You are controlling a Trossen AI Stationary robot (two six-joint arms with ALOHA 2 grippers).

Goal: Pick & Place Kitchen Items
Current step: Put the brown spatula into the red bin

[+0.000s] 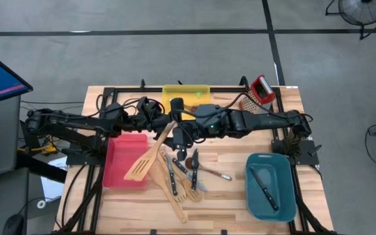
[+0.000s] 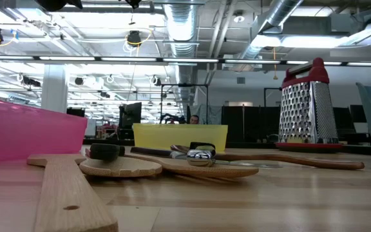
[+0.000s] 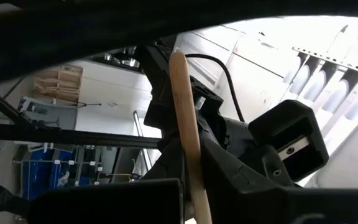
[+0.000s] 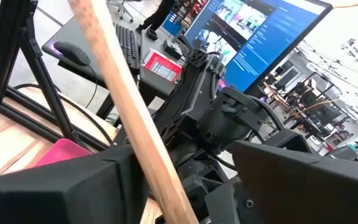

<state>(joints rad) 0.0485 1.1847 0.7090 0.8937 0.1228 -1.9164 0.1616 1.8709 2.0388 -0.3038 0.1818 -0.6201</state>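
Observation:
A pale wooden slotted turner (image 1: 150,155) hangs tilted in the air. Its slotted blade (image 1: 140,170) is low over the red bin (image 1: 124,162) and its handle rises toward the table's middle. My left gripper (image 1: 164,123) (image 3: 191,202) is shut on that handle. My right gripper (image 1: 179,132) (image 4: 185,183) comes from the right and stands open, one finger on either side of the same handle (image 4: 126,106). More kitchen items, wooden spatulas, dark spoons and black-handled knives (image 1: 183,175) (image 2: 172,164), lie in a loose pile on the table. My left gripper pinches the turner's handle (image 3: 194,180) between its two fingers, coming from the table's left and slanting upward, with the fingers across the handle. The handle's free end (image 3: 176,59) stands out beyond the fingers. The turner is lifted clear, tilted with its blade lowest. My right gripper has the handle running close along one finger (image 4: 73,186); I cannot tell whether they touch.
A yellow bin (image 1: 186,93) (image 2: 180,135) stands at the far edge, with a red-topped box grater (image 1: 262,90) (image 2: 308,103) to its right. A teal bin (image 1: 286,196) at the near right holds a knife (image 1: 264,188). Bare wood lies between pile and teal bin.

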